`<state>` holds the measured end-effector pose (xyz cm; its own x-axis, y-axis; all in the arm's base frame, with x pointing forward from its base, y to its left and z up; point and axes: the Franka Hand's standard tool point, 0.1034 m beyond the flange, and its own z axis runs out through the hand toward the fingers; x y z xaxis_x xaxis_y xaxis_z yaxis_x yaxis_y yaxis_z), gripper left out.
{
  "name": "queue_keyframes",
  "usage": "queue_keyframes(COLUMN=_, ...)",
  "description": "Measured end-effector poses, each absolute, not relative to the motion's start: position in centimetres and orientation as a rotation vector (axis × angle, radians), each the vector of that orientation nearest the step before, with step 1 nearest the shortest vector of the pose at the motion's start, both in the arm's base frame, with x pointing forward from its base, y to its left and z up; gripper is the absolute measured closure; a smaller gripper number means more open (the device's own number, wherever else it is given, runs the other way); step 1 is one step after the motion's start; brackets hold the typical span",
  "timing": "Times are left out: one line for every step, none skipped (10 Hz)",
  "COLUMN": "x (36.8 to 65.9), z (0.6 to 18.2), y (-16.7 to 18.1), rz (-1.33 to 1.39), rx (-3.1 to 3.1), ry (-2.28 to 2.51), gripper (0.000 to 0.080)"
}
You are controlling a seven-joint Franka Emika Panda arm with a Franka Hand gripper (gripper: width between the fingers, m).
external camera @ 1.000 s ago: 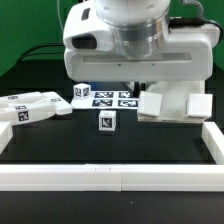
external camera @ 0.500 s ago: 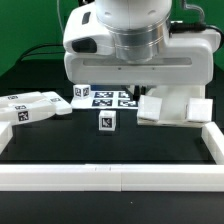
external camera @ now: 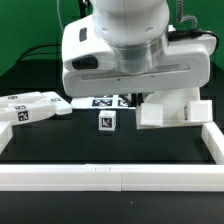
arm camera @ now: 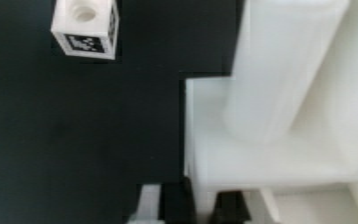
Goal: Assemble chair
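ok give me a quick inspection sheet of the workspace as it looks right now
surface: black table, edged by a white border rail
job's things: large white chair piece under the arm; small tagged cube standing apart; tagged pieces at the exterior view's left
clutter: nothing seen; only the marker board
grippers: gripper shut on the large piece, holding it
cables: thin dark line behind the arm, possibly a cable
surroundings: green backdrop

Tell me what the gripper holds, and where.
The gripper holds the large white chair piece, under the arm.
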<state>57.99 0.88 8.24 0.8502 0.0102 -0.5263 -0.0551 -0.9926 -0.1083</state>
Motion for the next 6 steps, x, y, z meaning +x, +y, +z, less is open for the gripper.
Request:
queue_keyframes(x=57.9, z=8.2, y=0.9, rz=0.838, rx=-2.905, ry=0.047, gripper=0.0771)
queue_keyframes(x=57.5, z=8.0, y=1.1, rz=0.928, rx=-2.889, ry=0.107, gripper=0.0771)
queue_keyframes(x=57.8, z=7.6, y=1.3, rz=1.007, rx=-2.875, ry=0.144, gripper=0.0771)
queue_keyframes(x=58.3, z=7.4, y=1.4, rz=1.061, rx=-2.87, ry=0.187, gripper=0.0771)
queue_keyframes(x=58.5, z=7.2, y=1.4, rz=1.084, rx=-2.873, ry=0.228, gripper=0.0771)
queue_keyframes(x=58.7, z=7.1, y=1.2, rz=1.067, rx=-2.88, ry=0.226, gripper=0.0771)
